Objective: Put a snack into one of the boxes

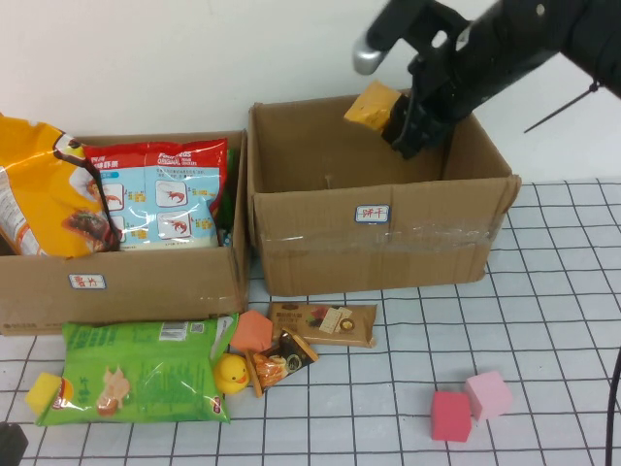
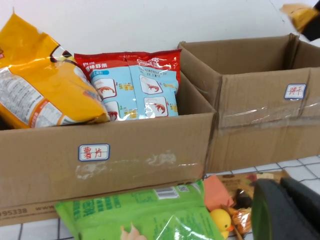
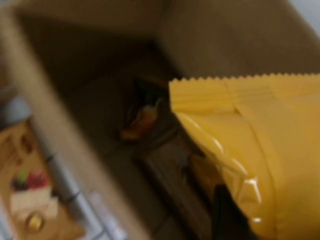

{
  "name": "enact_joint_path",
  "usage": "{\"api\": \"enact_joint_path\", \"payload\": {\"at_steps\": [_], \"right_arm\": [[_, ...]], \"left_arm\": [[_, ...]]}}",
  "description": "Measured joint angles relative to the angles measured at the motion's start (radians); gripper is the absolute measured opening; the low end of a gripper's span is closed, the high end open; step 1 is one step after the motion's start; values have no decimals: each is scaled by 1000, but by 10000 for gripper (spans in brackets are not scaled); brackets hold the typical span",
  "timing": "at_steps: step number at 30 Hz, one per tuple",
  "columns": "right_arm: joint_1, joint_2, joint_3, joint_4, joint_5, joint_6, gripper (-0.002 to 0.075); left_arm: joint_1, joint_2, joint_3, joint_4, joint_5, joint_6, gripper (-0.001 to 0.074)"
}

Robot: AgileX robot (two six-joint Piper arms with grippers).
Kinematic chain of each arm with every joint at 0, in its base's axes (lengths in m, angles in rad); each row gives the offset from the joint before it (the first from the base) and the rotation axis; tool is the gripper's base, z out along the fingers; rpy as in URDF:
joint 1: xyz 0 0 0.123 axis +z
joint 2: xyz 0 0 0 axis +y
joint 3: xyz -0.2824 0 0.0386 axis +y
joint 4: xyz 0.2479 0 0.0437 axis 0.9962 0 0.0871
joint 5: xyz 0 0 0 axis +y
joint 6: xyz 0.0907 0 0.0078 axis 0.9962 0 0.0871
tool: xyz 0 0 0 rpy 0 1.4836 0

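My right gripper [image 1: 403, 121] is shut on a yellow snack packet [image 1: 374, 105] and holds it above the back of the open right cardboard box [image 1: 378, 233]. In the right wrist view the packet [image 3: 260, 150] hangs over the box's inside, where a few snacks [image 3: 142, 117] lie on the bottom. The packet also shows in the left wrist view [image 2: 302, 15]. My left gripper [image 1: 10, 445] is raised at the table's front left corner, empty. Its fingers [image 2: 290, 210] look shut in the left wrist view.
The left box [image 1: 126, 282] holds an orange chips bag [image 1: 44, 189] and a shrimp cracker bag [image 1: 165, 194]. In front lie a green bag [image 1: 136, 369], a yellow duck [image 1: 231, 373], a brown bar [image 1: 323, 323], a small packet [image 1: 281, 361] and pink cubes [image 1: 451, 416].
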Motion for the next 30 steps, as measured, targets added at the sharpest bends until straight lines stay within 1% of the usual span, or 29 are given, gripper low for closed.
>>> {"api": "enact_joint_path", "payload": {"at_steps": [3, 4, 7, 8, 9, 11, 13, 14, 15, 18, 20, 21, 24, 28, 30], "right_arm": [[-34, 40, 0, 84, -63, 0, 352], [-39, 49, 0, 103, -75, 4, 376], [-50, 67, 0, 137, -100, 21, 530], [-50, 67, 0, 141, -100, 29, 568], [-51, 67, 0, 141, -96, 34, 589], [-52, 56, -2, 127, -47, 44, 595], [-52, 31, -12, 94, 23, 57, 550], [-52, 10, -14, 82, 60, 63, 497], [-52, -17, -16, 74, 99, 73, 426], [-67, -109, -24, 105, 198, 102, 162], [-85, -181, -24, 184, 268, 97, 76], [-96, -217, -18, 237, 295, 81, 50], [-116, -331, 51, 372, 304, 6, 17], [-118, -516, 226, 462, 234, -67, 6], [-118, -630, 342, 502, 188, -102, 6]], "left_arm": [[0, 0, 0, -29, 0, 0, -1], [0, 0, 0, -45, 0, 0, -1], [0, 0, 0, -75, 0, 0, -1], [0, 0, 0, -80, 2, 0, -1], [0, 0, 0, -84, 6, 0, -1], [0, 0, 0, -86, 20, 0, -1], [0, 0, 0, -86, 33, 0, -1], [0, 0, 0, -86, 41, 0, -1], [0, 0, 0, -86, 51, 0, -1], [0, 0, 0, -88, 75, 0, -1], [0, 0, 0, -88, 89, 0, -1], [0, 0, 0, -88, 94, 0, -1], [0, 0, 0, -88, 114, 0, -1], [0, 0, 0, -88, 136, 0, -1], [0, 0, 0, -88, 141, 0, -1]]}}
